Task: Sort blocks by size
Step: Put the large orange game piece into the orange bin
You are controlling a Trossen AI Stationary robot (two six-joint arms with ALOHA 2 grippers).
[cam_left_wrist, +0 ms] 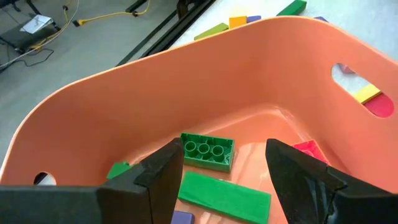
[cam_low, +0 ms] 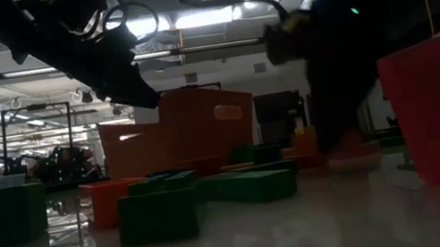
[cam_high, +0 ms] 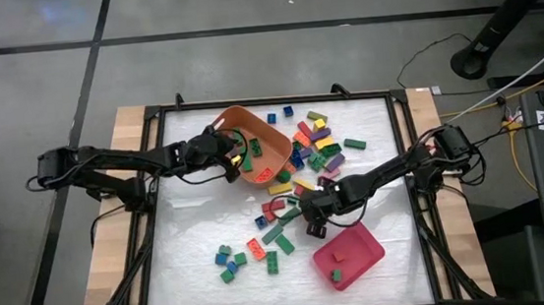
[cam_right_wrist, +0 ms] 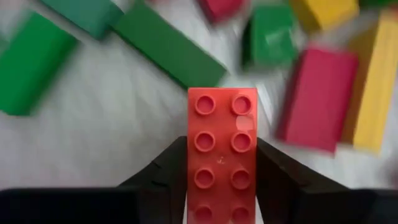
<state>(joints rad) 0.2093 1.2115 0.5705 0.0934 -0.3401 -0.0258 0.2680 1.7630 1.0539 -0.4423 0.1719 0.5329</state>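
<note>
Many bricks (cam_high: 302,155) in green, red, blue, yellow and pink lie scattered on the white table top (cam_high: 191,239). My left gripper (cam_left_wrist: 221,180) is open and empty inside the orange tub (cam_high: 251,139). In the tub lie a green studded brick (cam_left_wrist: 207,151) and a flat green one (cam_left_wrist: 224,194). My right gripper (cam_high: 312,216) is at the table's middle, beside the pink-red tray (cam_high: 348,254). It is shut on a long red brick (cam_right_wrist: 222,155). My right gripper pinches the red brick's two long sides (cam_right_wrist: 191,180) between its two fingers, at the end nearest the wrist. The fingers come from above. The brick's studs face up toward the wrist, and its free end sticks out past the fingertips.
The pink-red tray holds one small red brick and one small green brick (cam_high: 338,265). A loose group of bricks (cam_high: 246,253) lies near the table's front left. The tub stands at the far middle, with bricks heaped to its right. A black frame (cam_high: 156,182) rims the table.
</note>
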